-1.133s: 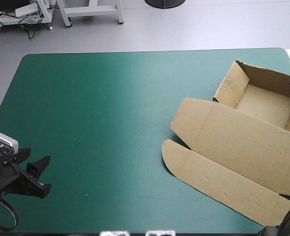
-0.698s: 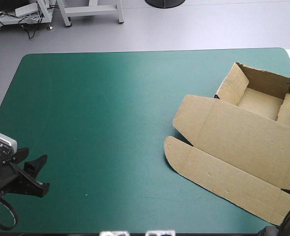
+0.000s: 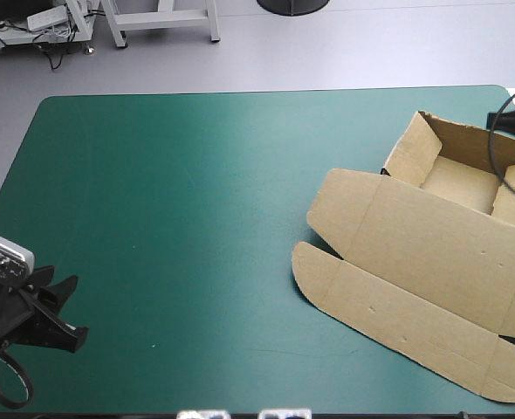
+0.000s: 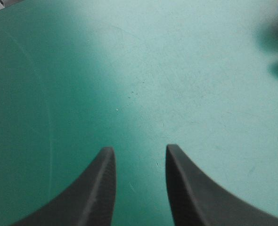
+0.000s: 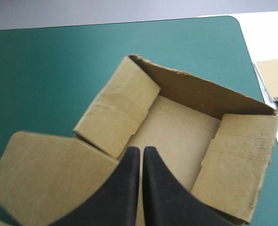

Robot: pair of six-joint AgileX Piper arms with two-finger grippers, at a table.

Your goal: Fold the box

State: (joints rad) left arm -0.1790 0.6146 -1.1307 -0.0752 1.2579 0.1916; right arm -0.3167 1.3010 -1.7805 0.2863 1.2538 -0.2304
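Right gripper (image 5: 138, 151), fingers together and empty, hangs high over the box (image 5: 181, 125) tray, while left gripper (image 4: 138, 151), parted, sits well apart.

I see the brown box (image 3: 432, 262) on the right side of the worktop. Its tray is open with walls up. The lid lies flat.

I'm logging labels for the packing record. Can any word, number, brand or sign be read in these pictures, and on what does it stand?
None: the box shows bare brown board on every visible face, without print.
None: the teal-green cover bears no writing.
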